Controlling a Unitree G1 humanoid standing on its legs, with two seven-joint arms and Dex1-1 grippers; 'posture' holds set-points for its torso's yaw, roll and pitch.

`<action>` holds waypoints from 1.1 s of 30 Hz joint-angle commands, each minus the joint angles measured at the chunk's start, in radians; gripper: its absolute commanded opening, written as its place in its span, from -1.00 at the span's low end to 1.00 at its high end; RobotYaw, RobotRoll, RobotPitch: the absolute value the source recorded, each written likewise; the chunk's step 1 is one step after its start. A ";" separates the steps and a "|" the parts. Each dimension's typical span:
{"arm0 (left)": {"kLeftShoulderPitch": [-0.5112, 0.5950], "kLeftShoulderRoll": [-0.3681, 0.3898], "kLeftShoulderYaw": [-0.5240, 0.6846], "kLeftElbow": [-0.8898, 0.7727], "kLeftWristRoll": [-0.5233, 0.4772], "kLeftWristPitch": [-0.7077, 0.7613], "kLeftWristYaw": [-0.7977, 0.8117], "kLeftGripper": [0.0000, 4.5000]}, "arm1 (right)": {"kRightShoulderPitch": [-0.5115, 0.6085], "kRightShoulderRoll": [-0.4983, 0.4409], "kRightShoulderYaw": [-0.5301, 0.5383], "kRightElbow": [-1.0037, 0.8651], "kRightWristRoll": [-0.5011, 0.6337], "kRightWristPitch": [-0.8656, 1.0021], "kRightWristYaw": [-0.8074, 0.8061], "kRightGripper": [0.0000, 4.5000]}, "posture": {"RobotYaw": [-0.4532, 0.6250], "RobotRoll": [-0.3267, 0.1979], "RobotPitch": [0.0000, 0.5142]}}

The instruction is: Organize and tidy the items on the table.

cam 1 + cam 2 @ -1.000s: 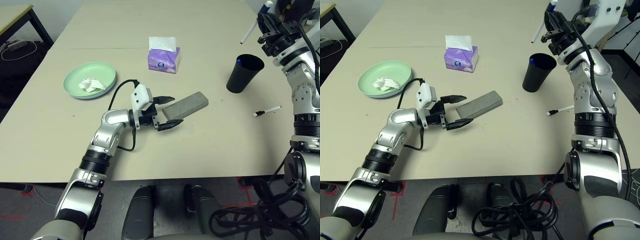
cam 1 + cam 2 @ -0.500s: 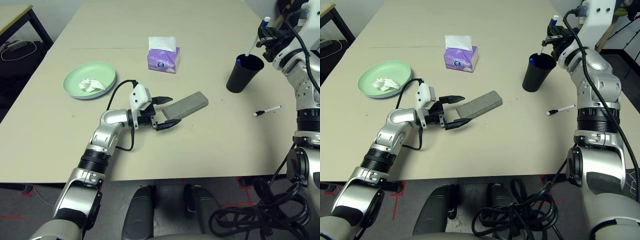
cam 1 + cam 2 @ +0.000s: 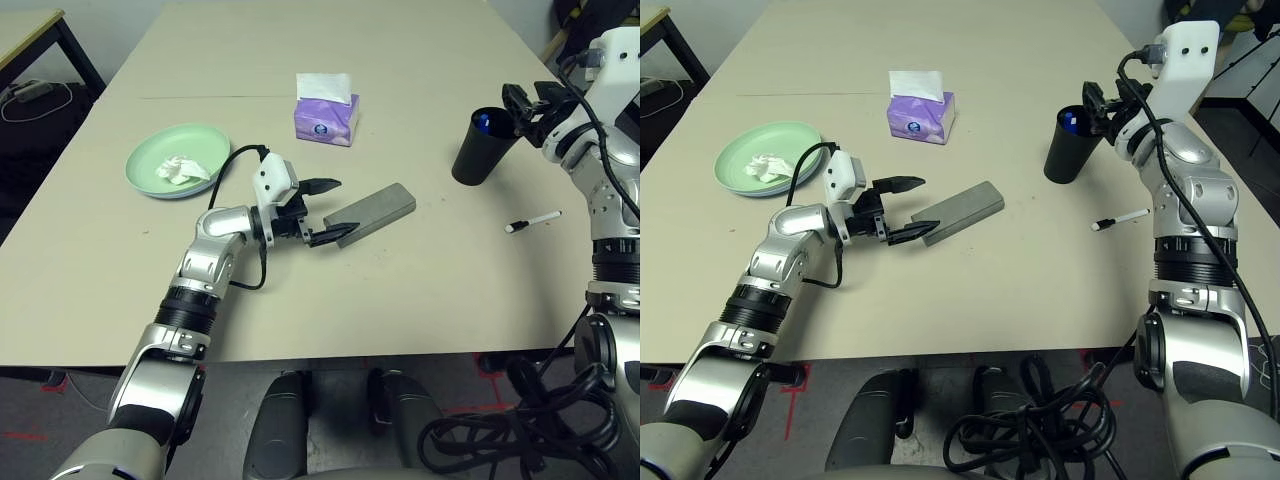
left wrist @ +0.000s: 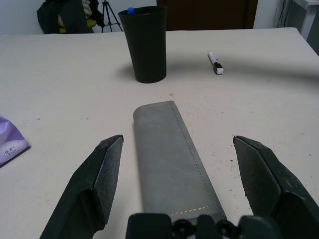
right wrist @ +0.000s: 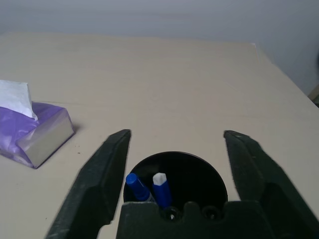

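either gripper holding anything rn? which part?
Nothing held. Left gripper open astride the grey oblong glasses case, fingers clear of it. Right gripper open above the black cup.

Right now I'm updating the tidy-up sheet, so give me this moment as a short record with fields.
left gripper: open, fingers either side of the near end of the grey glasses case, not clamped
right gripper: open, above the black cup
cup contents: two pens, one blue-capped, one white-tipped
loose pen: lying on the table, beside the cup
mint green plate: holds a crumpled white tissue
purple tissue box: upright, white sheet sticking out
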 commanded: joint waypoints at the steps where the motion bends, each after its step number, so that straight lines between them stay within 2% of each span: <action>1: -0.006 0.006 0.007 0.015 0.013 -0.007 0.002 1.00 | 0.017 0.000 -0.010 -0.032 0.005 0.010 0.007 0.99 | -0.05 0.25 -0.47; 4: -0.012 0.008 0.011 0.020 0.013 -0.005 0.003 1.00 | 0.020 -0.012 0.005 -0.026 0.027 -0.045 0.112 0.99 | -0.04 0.25 -0.45; 9: -0.010 0.007 0.012 0.017 0.015 -0.003 0.005 1.00 | 0.081 -0.088 0.061 0.064 0.005 -0.224 0.389 0.99 | -0.02 0.25 -0.43; 13: 0.007 0.005 0.007 -0.009 0.010 0.004 0.004 1.00 | 0.146 -0.194 0.141 0.149 -0.018 -0.424 0.724 0.99 | 0.00 0.25 -0.39; 16: 0.022 0.002 0.006 -0.031 -0.002 0.006 -0.006 1.00 | 0.129 -0.257 0.175 0.232 -0.032 -0.482 0.879 0.99 | -0.01 0.25 -0.35; 19: 0.030 -0.003 0.006 -0.048 -0.018 0.005 -0.025 1.00 | 0.092 -0.317 0.241 0.334 -0.112 -0.611 1.006 0.99 | -0.01 0.25 -0.31; 26: 0.048 -0.004 -0.006 -0.101 -0.037 0.018 -0.070 1.00 | -0.071 -0.384 0.388 0.620 -0.328 -0.918 1.127 0.99 | -0.01 0.25 -0.18; 33: 0.073 0.002 -0.018 -0.141 -0.035 0.036 -0.084 1.00 | -0.227 -0.425 0.568 0.838 -0.599 -1.166 1.111 0.99 | 0.02 0.25 -0.08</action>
